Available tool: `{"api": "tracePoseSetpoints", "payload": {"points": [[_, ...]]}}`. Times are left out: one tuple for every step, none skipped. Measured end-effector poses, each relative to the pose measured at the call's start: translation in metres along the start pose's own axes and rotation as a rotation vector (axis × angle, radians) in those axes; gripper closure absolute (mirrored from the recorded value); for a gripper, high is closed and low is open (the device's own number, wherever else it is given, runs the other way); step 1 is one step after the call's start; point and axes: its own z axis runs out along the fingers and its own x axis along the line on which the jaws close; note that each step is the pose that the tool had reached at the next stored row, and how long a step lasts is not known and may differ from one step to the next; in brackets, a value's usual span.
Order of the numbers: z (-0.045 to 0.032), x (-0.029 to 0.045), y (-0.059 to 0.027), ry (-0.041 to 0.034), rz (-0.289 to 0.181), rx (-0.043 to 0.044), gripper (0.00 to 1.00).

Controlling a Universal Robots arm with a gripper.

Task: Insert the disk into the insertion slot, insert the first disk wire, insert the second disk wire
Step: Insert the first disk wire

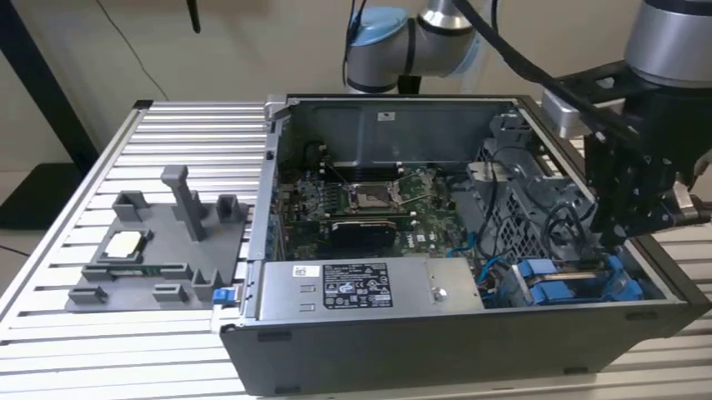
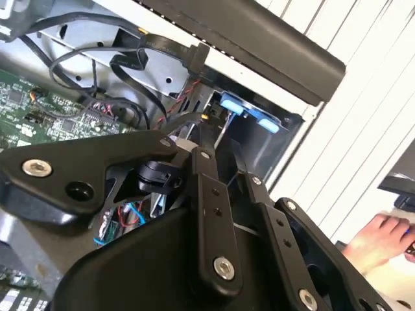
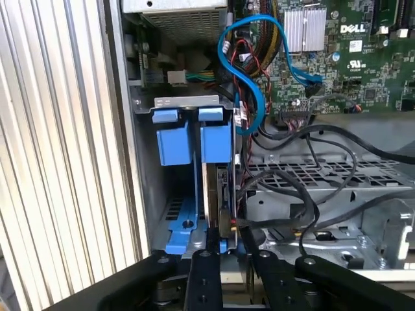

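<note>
- Gripper point(image 1: 618, 237) at case's point(image 1: 445, 350) near corner, the exterior view's right.
- First wrist view: part open near disk point(image 3: 219, 194), edge-on in slot point(image 3: 146, 188).
- Second wrist view: hand point(image 2: 379, 236) outside case.

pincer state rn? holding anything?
Pincer: part open, not holding the disk, which sits edge-on in the insertion slot.

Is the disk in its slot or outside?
In: the first wrist view shows the disk on edge inside the grey slot, blue frame and all. Pushed fully home? Cannot tell.
</note>
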Motion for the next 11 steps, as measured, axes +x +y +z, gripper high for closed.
{"api": "tracePoseSetpoints", "payload": {"points": [[-0.0038, 0.0002, -0.0008, 0.0003, 0.000, 0.0000, 0.74], [-0.0044, 0.0002, -0.0010, 0.0001, 0.000, 0.0000, 0.74], [-0.0043, 0.0001, -0.0009, -0.0001, 0.000, 0.0000, 0.74], [-0.0043, 0.0001, -0.0010, 0.0000, 0.000, 0.0000, 0.74], [-0.0044, 0.0001, -0.0010, 0.0000, 0.000, 0.0000, 0.74], [-0.0043, 0.0001, -0.0010, -0.0001, 0.000, 0.0000, 0.74], [-0.0043, 0.0001, -0.0010, 0.0000, 0.000, 0.0000, 0.74], [-0.0044, 0.0001, -0.0010, 0.0000, 0.000, 0.0000, 0.74], [-0.0044, 0.0001, -0.0010, 0.0001, 0.000, 0.0000, 0.74], [-0.0043, 0.0000, -0.0016, 0.0002, 0.000, -0.0010, 0.74], [-0.0042, -0.0003, -0.0026, 0.0005, 0.000, -0.0048, 0.74]]}}
